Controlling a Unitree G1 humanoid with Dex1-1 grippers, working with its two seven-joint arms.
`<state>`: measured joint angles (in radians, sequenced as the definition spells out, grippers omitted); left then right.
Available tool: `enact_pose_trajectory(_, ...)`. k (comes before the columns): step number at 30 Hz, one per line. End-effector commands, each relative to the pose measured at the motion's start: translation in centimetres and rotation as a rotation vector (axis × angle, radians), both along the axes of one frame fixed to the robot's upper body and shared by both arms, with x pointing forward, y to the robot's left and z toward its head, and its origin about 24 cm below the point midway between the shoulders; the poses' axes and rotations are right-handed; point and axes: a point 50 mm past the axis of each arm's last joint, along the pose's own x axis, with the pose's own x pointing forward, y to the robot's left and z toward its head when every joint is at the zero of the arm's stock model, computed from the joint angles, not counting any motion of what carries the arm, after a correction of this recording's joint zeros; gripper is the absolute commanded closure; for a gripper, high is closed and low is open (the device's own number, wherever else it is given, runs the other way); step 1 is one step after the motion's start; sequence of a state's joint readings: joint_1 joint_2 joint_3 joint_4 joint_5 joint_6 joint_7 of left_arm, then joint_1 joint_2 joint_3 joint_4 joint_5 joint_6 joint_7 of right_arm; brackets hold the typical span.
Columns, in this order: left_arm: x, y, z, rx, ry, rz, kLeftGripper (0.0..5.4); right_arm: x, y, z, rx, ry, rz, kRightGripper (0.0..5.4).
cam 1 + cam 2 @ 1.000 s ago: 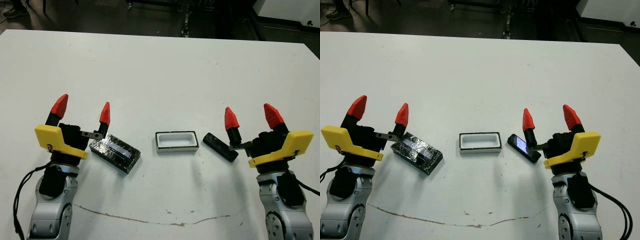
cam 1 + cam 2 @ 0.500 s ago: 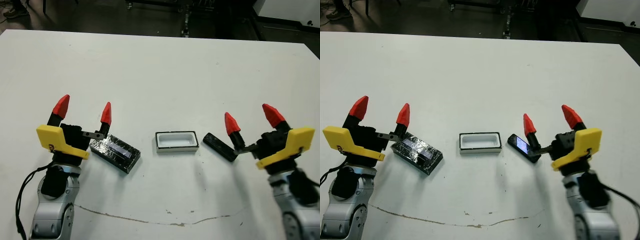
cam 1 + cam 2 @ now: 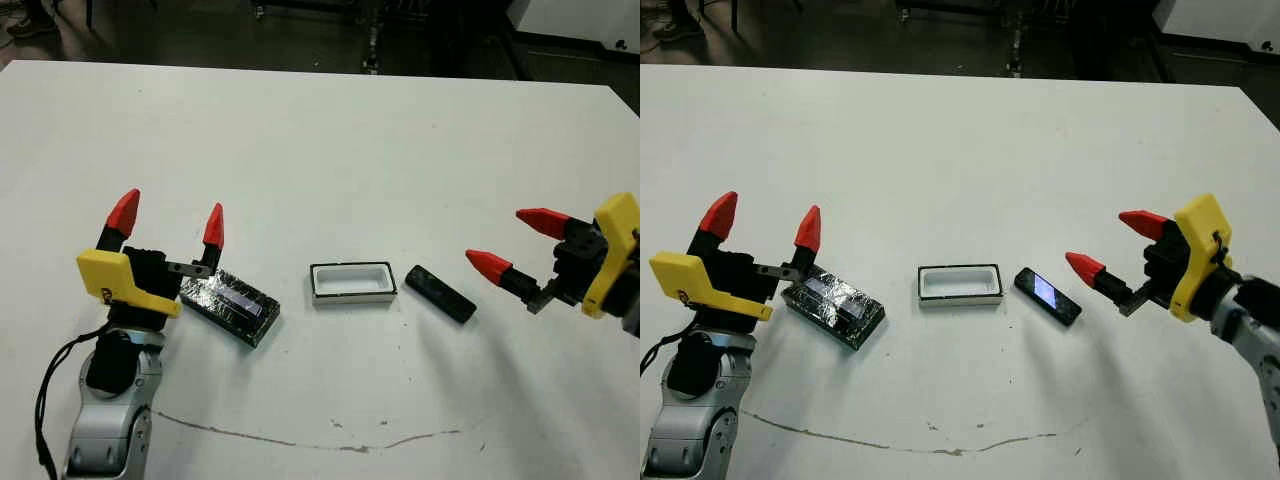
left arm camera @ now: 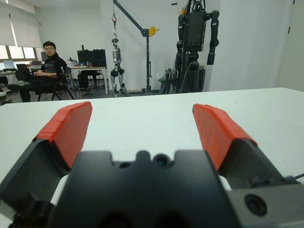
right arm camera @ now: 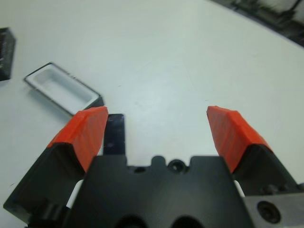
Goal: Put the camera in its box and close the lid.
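At the lower left of my head view, my left gripper (image 3: pixel 167 222) reaches forward, roughly level, with its two red-tipped fingers (image 3: pixel 212 226) spread wide and holding nothing; its inner finger points forward just beside the near end of the lid (image 3: pixel 231 306). The lid, glossy black with a pale stripe along its top, lies flat and angled on the white bench (image 3: pixel 330 150), just right of that gripper. A thin brown line (image 3: pixel 300 440) runs across the bench surface nearer to me than everything else.

In the middle of the frame sits the box (image 3: pixel 353 283), a shallow tray with black walls and a white lining, open and with nothing inside it. Just to its right, apart from it by a narrow strip of bench, the camera (image 3: pixel 440 293) lies flat as a slim black bar, slanting down toward the right.

At the right edge, my right gripper (image 3: pixel 516 242) is turned on its side, its fingers (image 3: pixel 489 264) pointing left toward the camera, wide apart and gripping nothing. The lower fingertip is near the camera's right end but clear of it. My right wrist view shows the camera (image 5: pixel 114 134) beside one finger and the box (image 5: pixel 63 88) beyond it.

Farther off, the bench runs bare to its far edge. My left wrist view shows a seated person (image 4: pixel 45 71) in the room beyond and a dark humanoid robot (image 4: pixel 196 40) hanging from a stand.
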<state>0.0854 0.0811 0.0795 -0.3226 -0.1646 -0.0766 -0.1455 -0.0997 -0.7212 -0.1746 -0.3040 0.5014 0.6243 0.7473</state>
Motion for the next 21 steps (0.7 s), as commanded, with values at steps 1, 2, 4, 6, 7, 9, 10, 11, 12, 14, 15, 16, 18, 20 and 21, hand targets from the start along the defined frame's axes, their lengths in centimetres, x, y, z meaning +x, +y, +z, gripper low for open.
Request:
enact_pose_trajectory(1, 0.0, 0.1, -0.4, -0.009, 0.028, 0.002, 0.01, 0.1, 0.1, -0.1, 0.014, 0.049, 0.03, 0.0)
enact_pose_trajectory(2, 0.0, 0.1, -0.4, -0.008, 0.028, 0.004, 0.01, 0.1, 0.2, -0.1, 0.032, 0.06, 0.035, 0.0)
enact_pose_trajectory(4, 0.1, 0.1, -0.4, -0.004, 0.026, 0.005, 0.01, 0.1, 0.5, -0.4, 0.072, 0.092, 0.044, 0.0)
enact_pose_trajectory(6, 0.1, 0.1, -0.4, -0.003, 0.027, 0.002, 0.01, 0.0, 0.7, -0.5, 0.102, 0.129, 0.051, 0.0)
enact_pose_trajectory(7, 0.1, 0.1, -0.4, -0.002, 0.027, 0.003, 0.01, 0.0, 0.8, -0.7, 0.112, 0.145, 0.053, 0.0)
enact_pose_trajectory(9, 0.1, 0.1, -0.4, -0.003, 0.027, 0.003, 0.01, -0.1, 1.1, -0.8, 0.126, 0.166, 0.058, 0.0)
enact_pose_trajectory(10, 0.1, 0.1, -0.4, -0.005, 0.028, 0.002, 0.01, -0.2, 1.2, -0.8, 0.131, 0.173, 0.061, 0.0)
enact_pose_trajectory(11, 0.1, 0.1, -0.4, -0.005, 0.03, 0.003, 0.01, -0.3, 1.3, -0.9, 0.131, 0.176, 0.065, 0.0)
enact_pose_trajectory(12, 0.1, 0.1, -0.4, -0.003, 0.032, 0.005, 0.01, -0.3, 1.4, -0.9, 0.128, 0.178, 0.068, 0.0)
enact_pose_trajectory(14, 0.1, 0.1, -0.4, 0.011, 0.033, 0.009, 0.01, -0.5, 1.5, -1.1, 0.122, 0.178, 0.069, 0.0)
enact_pose_trajectory(15, 0.1, 0.1, -0.4, 0.005, 0.035, 0.009, 0.01, -0.5, 1.6, -1.2, 0.121, 0.175, 0.067, 0.0)
enact_pose_trajectory(16, 0.0, 0.1, -0.5, 0.003, 0.036, 0.009, 0.01, -0.6, 1.7, -1.3, 0.117, 0.168, 0.067, 0.0)
enact_pose_trajectory(18, 0.0, 0.1, -0.5, 0.005, 0.033, 0.009, 0.01, -0.8, 1.8, -1.4, 0.077, 0.134, 0.053, 0.0)
enact_pose_trajectory(20, 0.0, 0.0, -0.5, 0.0, 0.031, 0.006, 0.01, -1.1, 2.1, -1.4, 0.013, 0.076, 0.037, 0.0)
enact_pose_trajectory(21, 0.0, 0.0, -0.5, -0.004, 0.031, 0.003, 0.01, -1.2, 2.4, -1.4, -0.014, 0.045, 0.038, 0.0)
